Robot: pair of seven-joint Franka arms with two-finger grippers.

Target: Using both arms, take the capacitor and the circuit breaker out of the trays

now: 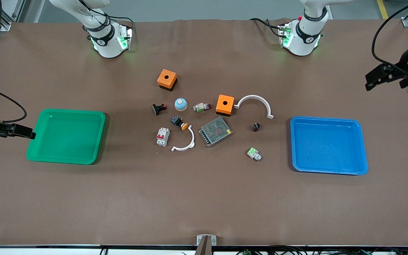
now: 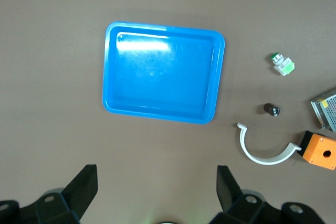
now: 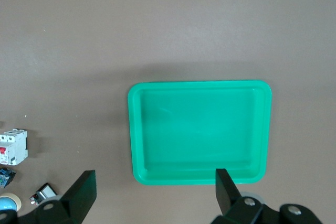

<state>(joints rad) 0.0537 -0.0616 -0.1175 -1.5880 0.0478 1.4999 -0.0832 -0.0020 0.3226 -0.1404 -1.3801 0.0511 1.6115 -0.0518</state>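
The capacitor (image 1: 256, 126), a tiny black cylinder, stands on the table between the blue tray (image 1: 326, 119) and a metal mesh box; it also shows in the left wrist view (image 2: 271, 109). The breaker (image 1: 162, 136), a white block with a red lever, lies on the green tray's (image 1: 69, 112) side of the parts cluster and shows in the right wrist view (image 3: 12, 147). My left gripper (image 1: 381, 76) (image 2: 156, 174) is open and empty, high over the table's left-arm end by the blue tray (image 2: 163, 26). My right gripper (image 1: 16, 131) (image 3: 156, 178) is open and empty, beside the green tray (image 3: 199, 84).
Mid-table lie two orange boxes (image 1: 166, 79) (image 1: 225, 104), two white arcs (image 1: 253, 96) (image 1: 190, 141), the metal mesh box (image 1: 215, 131), a blue-domed button (image 1: 181, 104), a black button with orange cap (image 1: 180, 123), a black-red clip (image 1: 158, 108) and two white-green connectors (image 1: 202, 106) (image 1: 254, 153).
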